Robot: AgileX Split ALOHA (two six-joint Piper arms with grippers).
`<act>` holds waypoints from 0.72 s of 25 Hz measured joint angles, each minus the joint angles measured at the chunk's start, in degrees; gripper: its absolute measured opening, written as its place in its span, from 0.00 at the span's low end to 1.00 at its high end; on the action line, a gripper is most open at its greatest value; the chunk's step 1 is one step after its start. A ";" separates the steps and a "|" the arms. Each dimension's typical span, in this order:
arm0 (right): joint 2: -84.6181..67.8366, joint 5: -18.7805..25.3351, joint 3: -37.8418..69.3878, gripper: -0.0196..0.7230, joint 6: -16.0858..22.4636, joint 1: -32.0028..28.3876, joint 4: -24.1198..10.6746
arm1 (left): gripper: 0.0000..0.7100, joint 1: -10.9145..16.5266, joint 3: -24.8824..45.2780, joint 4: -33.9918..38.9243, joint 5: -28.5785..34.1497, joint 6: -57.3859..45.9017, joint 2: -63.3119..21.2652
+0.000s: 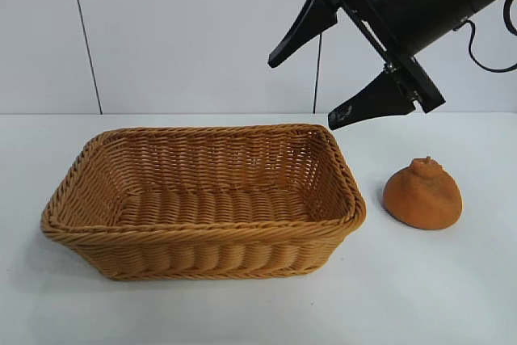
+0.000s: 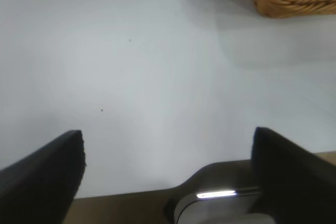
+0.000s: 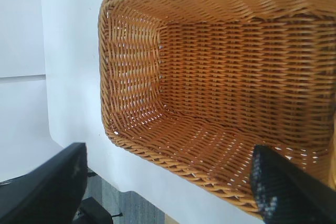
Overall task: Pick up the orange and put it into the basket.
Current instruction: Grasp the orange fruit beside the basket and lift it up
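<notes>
Honestly there's nothing to read anywhere here, no text, labels, brand marks, numbers or signs in any of the three views. The basket is plain wicker, the orange has bare skin, the tabletop is blank white, and the black right claw carries no lettering I can make out.

Bright, even light from overhead fills all three views. In the exterior view the basket and the orange cast only soft, faint shadows on the white bench. The left wrist view is hazy and washed out. In the right wrist view the near fingers are blurred.
</notes>
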 joint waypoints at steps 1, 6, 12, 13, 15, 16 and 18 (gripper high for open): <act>0.00 0.19 -0.41 0.81 0.00 0.00 -0.53 | 0.87 0.00 0.26 -0.08 0.05 0.00 -2.14; 0.00 1.43 -5.81 0.81 3.94 0.00 -8.86 | 0.87 0.00 0.50 -0.30 0.00 0.00 -10.73; 0.00 5.65 -12.64 0.81 17.11 -0.28 -32.23 | 0.87 0.00 0.50 -0.42 0.00 0.00 -22.41; 0.00 6.59 -13.19 0.81 18.55 -0.56 -35.79 | 0.87 0.00 0.50 -0.42 0.00 0.00 -23.49; 0.00 8.01 -13.60 0.81 20.24 -1.94 -40.49 | 0.87 0.00 0.50 -0.42 0.00 0.00 -24.19; 0.00 8.61 -13.60 0.81 20.65 -2.98 -41.54 | 0.87 0.00 0.50 -0.42 0.00 0.00 -24.23; 0.00 9.16 -13.60 0.81 20.95 -5.22 -42.76 | 0.87 0.00 0.50 -0.42 0.00 0.00 -24.23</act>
